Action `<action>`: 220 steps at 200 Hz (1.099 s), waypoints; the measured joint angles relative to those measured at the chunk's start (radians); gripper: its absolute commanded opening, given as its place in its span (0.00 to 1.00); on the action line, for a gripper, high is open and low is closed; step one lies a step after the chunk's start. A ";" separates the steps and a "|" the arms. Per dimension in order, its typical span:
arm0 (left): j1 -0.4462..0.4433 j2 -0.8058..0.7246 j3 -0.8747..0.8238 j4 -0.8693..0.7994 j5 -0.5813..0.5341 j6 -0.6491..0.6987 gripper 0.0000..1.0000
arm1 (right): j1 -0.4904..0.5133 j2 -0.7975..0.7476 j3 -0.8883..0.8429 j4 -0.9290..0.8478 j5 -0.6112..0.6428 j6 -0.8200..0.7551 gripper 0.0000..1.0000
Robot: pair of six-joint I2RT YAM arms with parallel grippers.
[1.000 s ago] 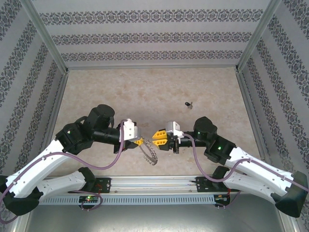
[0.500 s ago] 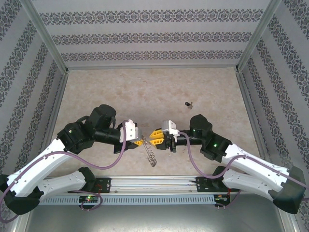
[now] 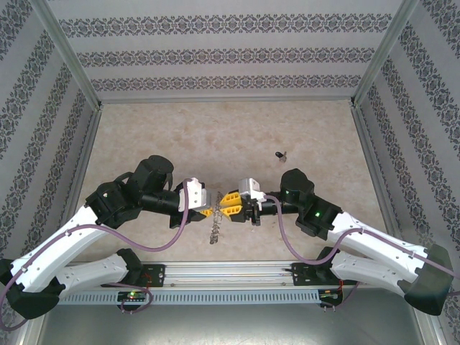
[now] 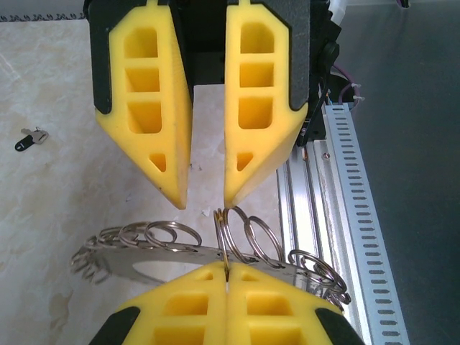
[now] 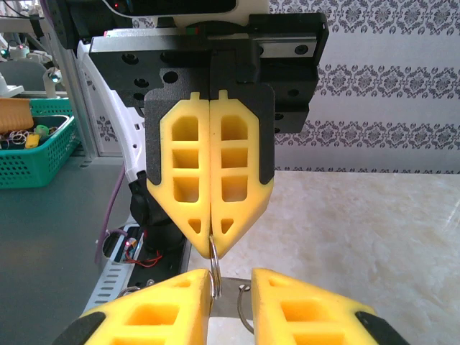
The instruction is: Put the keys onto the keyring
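Beige marbled tabletop (image 3: 215,129), striped patterned walls (image 3: 230,54), aluminium corner posts (image 3: 66,50).

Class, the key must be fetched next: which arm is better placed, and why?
Right. The right gripper is open, gripping nothing, and the key lies on its side; the left gripper is shut on the keyring.
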State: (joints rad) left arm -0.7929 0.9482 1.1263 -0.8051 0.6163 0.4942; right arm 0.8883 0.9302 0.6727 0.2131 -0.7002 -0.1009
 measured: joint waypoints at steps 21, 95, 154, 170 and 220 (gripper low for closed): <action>0.000 0.000 0.000 0.000 0.000 0.000 0.00 | 0.000 0.002 0.000 0.001 0.000 0.000 0.21; 0.000 0.000 0.000 0.000 0.000 0.000 0.00 | 0.007 0.021 0.003 0.005 -0.032 0.002 0.21; 0.000 0.000 0.000 0.000 0.000 0.000 0.00 | 0.013 0.050 0.013 0.005 -0.039 0.006 0.11; -0.004 -0.001 -0.002 0.000 -0.001 -0.001 0.00 | 0.013 0.050 0.016 0.003 -0.039 0.010 0.00; -0.005 -0.060 -0.092 0.103 -0.006 -0.047 0.14 | 0.013 0.050 0.016 -0.003 -0.033 0.008 0.00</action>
State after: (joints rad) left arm -0.7979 0.8886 1.0344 -0.7025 0.6102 0.4469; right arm 0.9012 0.9806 0.6891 0.2096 -0.7330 -0.0933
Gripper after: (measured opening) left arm 0.088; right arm 0.045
